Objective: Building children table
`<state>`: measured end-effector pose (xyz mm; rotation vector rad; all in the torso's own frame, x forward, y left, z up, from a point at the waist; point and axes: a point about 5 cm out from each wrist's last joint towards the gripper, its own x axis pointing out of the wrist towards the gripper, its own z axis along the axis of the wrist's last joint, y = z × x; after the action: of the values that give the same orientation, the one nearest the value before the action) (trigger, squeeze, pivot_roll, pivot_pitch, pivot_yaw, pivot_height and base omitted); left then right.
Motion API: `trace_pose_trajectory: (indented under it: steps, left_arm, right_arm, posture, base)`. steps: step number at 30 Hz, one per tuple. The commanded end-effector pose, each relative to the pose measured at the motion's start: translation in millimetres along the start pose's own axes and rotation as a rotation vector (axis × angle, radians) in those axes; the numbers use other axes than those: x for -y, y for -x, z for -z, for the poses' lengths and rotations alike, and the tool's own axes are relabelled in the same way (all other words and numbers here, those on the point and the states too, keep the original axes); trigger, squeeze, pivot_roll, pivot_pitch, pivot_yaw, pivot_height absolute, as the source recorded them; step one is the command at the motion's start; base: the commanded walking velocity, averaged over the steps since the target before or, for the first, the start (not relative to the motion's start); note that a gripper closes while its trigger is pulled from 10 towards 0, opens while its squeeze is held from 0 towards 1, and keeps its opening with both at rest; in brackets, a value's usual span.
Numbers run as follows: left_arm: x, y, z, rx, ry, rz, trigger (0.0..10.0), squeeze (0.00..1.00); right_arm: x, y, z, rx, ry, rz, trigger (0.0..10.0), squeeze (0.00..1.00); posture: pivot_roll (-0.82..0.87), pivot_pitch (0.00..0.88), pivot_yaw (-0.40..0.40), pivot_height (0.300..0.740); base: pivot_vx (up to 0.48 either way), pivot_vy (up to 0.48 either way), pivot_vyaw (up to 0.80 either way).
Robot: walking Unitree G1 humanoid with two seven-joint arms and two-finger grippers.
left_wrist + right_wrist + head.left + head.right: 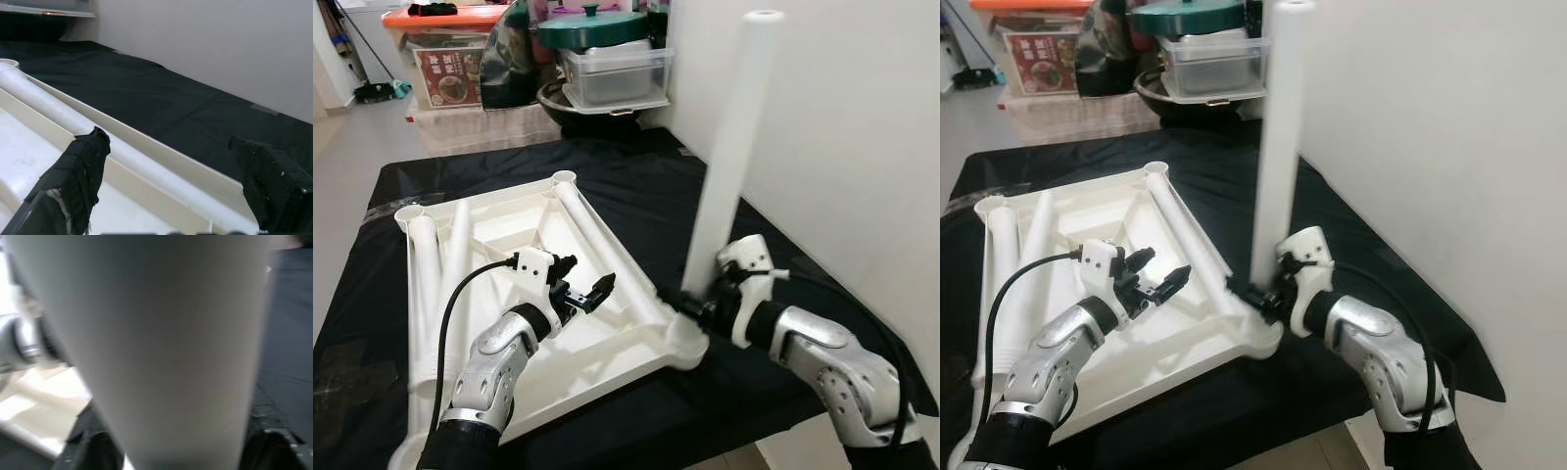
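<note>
Tabletop (499, 294), white plastic and turned underside up, lies on the black cloth (636, 176) with several loose white legs (435, 269) resting in its hollow. The right gripper (697, 305) clasps the foot of one upright leg (729, 147) at the tabletop's near right corner socket (683, 343), its fingers closed around the tube just beside the white wall (842, 127). The left gripper (582, 291) hovers over the middle of the tabletop with its fingers (80, 169) spread wide and holding nothing, while storage boxes (460, 69) and a green-lidded pot (592, 27) stand beyond the cloth.
</note>
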<state>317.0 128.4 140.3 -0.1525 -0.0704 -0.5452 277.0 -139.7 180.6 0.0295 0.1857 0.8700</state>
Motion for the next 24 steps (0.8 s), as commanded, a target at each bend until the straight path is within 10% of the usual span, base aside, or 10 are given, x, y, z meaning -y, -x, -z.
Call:
trace_pose_trajectory:
  steps: [1, 6, 12, 18, 19, 22, 23, 24]
  left_arm:
    - [-0.5, -0.7, 0, -0.009, 0.001, 0.002, 10.0, 0.00]
    - [0.3, -0.6, 1, -0.007, 0.001, -0.003, 10.0, 0.00]
    - [1.1, -0.3, 1, -0.009, 0.003, 0.003, 10.0, 0.00]
    - [1.1, -1.1, 1, -0.009, 0.002, 0.002, 10.0, 0.00]
    - [0.9, -1.3, 1, -0.009, 0.004, 0.003, 10.0, 0.00]
    - [0.6, -1.7, 1, -0.009, 0.005, 0.005, 10.0, 0.00]
    - [0.4, -1.8, 1, -0.008, 0.005, 0.005, 10.0, 0.00]
    - [0.5, -2.0, 1, -0.006, 0.006, 0.003, 10.0, 0.00]
  right_arm:
    - [-7.4, -4.5, 2, 0.012, -0.021, -0.052, 0.0, 0.00]
    - [-5.0, -14.6, 2, 0.042, -0.073, 0.035, 0.0, 0.00]
    - [34.3, -12.5, 34, -0.067, -0.283, 0.831, 0.0, 0.00]
    - [34.0, -12.2, 21, -0.051, -0.138, 0.860, 0.0, 0.00]
    - [35.5, -13.7, 19, -0.043, -0.150, 0.849, 10.0, 0.00]
    - [35.6, -15.2, 12, 0.000, -0.152, 0.829, 10.0, 0.00]
    - [33.6, -16.2, 6, 0.035, -0.154, 0.802, 10.0, 1.00]
    - [27.7, -20.7, -2, 0.079, -0.166, 0.692, 10.0, 1.00]
  posture:
    - [-0.10, 0.000, -0.041, 0.740]
    - [-0.10, 0.000, -0.041, 0.740]
    - [-0.11, 0.000, -0.037, 0.740]
    - [-0.11, 0.000, -0.030, 0.740]
    - [-0.11, 0.000, -0.031, 0.740]
    - [-0.11, 0.000, -0.036, 0.740]
    - [-0.11, 0.000, -0.038, 0.740]
    - [-0.11, 0.000, -0.041, 0.740]
  base:
    - [0.000, 0.000, 0.00]
    - [0.000, 0.000, 0.00]
    - [0.000, 0.000, 0.00]
    - [0.000, 0.000, 0.00]
    - [0.000, 0.000, 0.00]
    - [0.000, 0.000, 0.00]
    - [0.000, 0.000, 0.00]
    - [0.000, 0.000, 0.00]
